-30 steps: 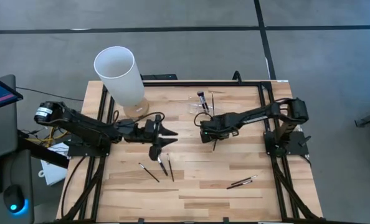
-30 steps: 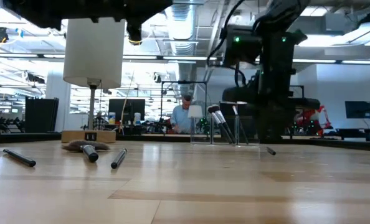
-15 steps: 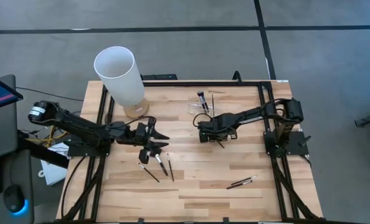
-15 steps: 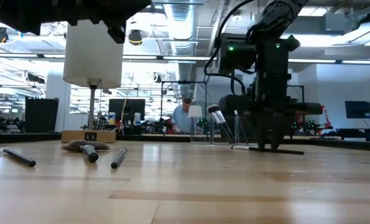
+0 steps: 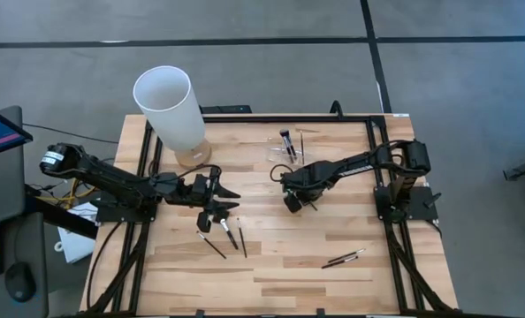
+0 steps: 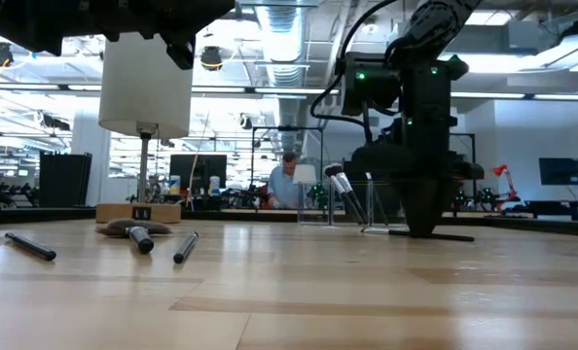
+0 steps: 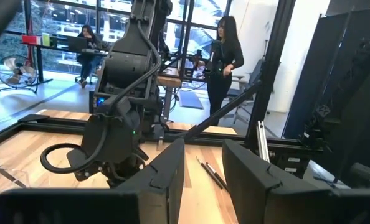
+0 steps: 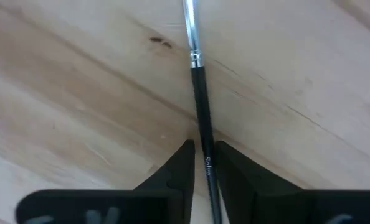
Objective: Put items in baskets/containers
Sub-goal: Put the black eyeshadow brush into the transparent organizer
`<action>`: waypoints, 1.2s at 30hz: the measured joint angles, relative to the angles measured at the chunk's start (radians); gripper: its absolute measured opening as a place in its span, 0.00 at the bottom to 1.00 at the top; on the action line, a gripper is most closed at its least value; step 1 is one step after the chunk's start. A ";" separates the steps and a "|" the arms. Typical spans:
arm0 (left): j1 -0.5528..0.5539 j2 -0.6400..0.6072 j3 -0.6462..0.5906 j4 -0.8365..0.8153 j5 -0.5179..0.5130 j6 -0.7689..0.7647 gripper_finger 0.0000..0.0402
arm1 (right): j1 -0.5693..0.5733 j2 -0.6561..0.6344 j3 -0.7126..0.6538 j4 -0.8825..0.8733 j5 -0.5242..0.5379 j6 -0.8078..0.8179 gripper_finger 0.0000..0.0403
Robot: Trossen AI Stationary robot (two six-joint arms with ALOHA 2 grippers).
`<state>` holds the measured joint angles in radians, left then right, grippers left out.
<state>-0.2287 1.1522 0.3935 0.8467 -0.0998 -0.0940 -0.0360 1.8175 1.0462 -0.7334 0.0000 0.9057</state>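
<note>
My right gripper (image 5: 291, 203) stands low at mid-table, just near of the clear brush holder (image 5: 286, 152), which has a few brushes upright in it. It is closing on a thin dark makeup brush (image 8: 196, 87) lying flat on the wood. My left gripper (image 5: 234, 200) hovers open above the table's left half, over three loose brushes (image 5: 232, 234) that lie flat. Two more brushes (image 5: 344, 258) lie toward the near right. In the low view the right gripper (image 6: 425, 231) reaches the tabletop beside the holder (image 6: 352, 204). My right gripper has the brush's dark handle (image 8: 205, 155), below the silver ferrule, between its two fingers. The fingers come from above, pointing down, and lie across the handle. The brush lies flat on the table.
A tall white cylinder (image 5: 170, 110) on a wooden base stands at the far left of the table. Black frame rails (image 5: 245, 117) run along the table's far, left and right edges. People show in the room beyond the table. Bare wood spreads along the near edge.
My right gripper has come down toward the near edge onto the brush at mid-table, and its fingers now reach the tabletop. My left gripper has drawn back a little toward the table's left and near edges, then stayed still. The loose brushes have not moved.
</note>
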 joint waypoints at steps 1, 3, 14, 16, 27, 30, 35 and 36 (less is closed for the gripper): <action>0.000 0.000 0.000 0.000 0.000 0.000 0.26 | 0.000 0.000 0.000 0.001 0.000 -0.024 0.11; 0.000 0.000 0.000 0.000 0.000 0.000 0.26 | 0.000 0.000 0.000 0.003 0.000 -0.066 0.07; 0.000 0.000 0.000 0.000 0.000 0.000 0.26 | 0.003 -0.005 -0.001 0.004 0.022 -0.148 0.02; 0.000 0.000 0.001 0.000 0.000 0.000 0.26 | 0.008 -0.010 -0.003 0.013 0.024 -0.155 0.01; 0.000 0.000 0.001 0.000 0.000 0.000 0.26 | 0.058 -0.163 -0.004 0.051 0.189 -0.182 0.01; 0.000 0.000 0.001 0.000 0.000 0.000 0.26 | 0.077 -0.231 -0.003 0.094 0.321 -0.213 0.02; 0.000 0.000 0.002 0.000 0.000 0.000 0.26 | 0.075 -0.341 -0.061 0.288 0.513 -0.303 0.01; 0.000 0.001 0.002 0.000 0.000 0.000 0.26 | 0.068 -0.359 -0.084 0.342 0.546 -0.324 0.01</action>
<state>-0.2287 1.1530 0.3950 0.8467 -0.1001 -0.0940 0.0324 1.4589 0.9621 -0.3913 0.5463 0.5817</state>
